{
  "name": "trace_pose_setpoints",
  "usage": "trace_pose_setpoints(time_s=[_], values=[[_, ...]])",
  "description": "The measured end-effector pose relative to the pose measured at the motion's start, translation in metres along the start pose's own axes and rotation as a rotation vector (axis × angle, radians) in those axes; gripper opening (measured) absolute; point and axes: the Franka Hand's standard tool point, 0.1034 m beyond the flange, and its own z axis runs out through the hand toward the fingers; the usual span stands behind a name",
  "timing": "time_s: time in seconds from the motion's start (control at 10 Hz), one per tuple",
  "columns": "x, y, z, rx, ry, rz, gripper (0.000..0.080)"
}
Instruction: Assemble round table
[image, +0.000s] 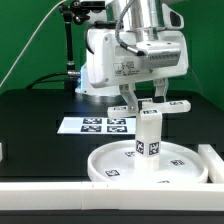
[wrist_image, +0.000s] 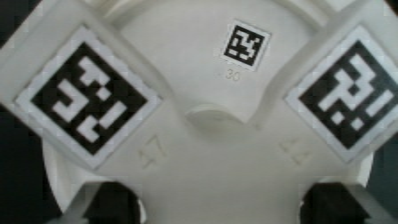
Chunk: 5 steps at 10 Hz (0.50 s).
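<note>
The cross piece (image: 178, 104) is flanked by the parted fingers of the pincer (image: 146, 103); whether it is gripped cannot be told. Directly beneath, a post (image: 150, 136) is stood upright on the disc (image: 108, 166).

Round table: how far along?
Done: the post stands upright at the centre of the disc. In hand: the cross-shaped piece sits atop the post, between the fingers; grip unclear. Left: probably fastening that piece and letting go; whether any joint is tight doesn't show.

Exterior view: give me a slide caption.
Gripper straddles the cross-shaped piece atop the post, upright on the round disc.
</note>
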Motion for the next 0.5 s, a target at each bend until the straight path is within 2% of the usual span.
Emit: trace_pose_setpoints(time_s=[0.1, 0.5], values=[[-0.001, 0.0, -0.001, 0.0, -0.002, -0.049, 0.0615], [-0.02, 0.002, -0.024, 0.012, -0.053, -0.094, 0.0648]])
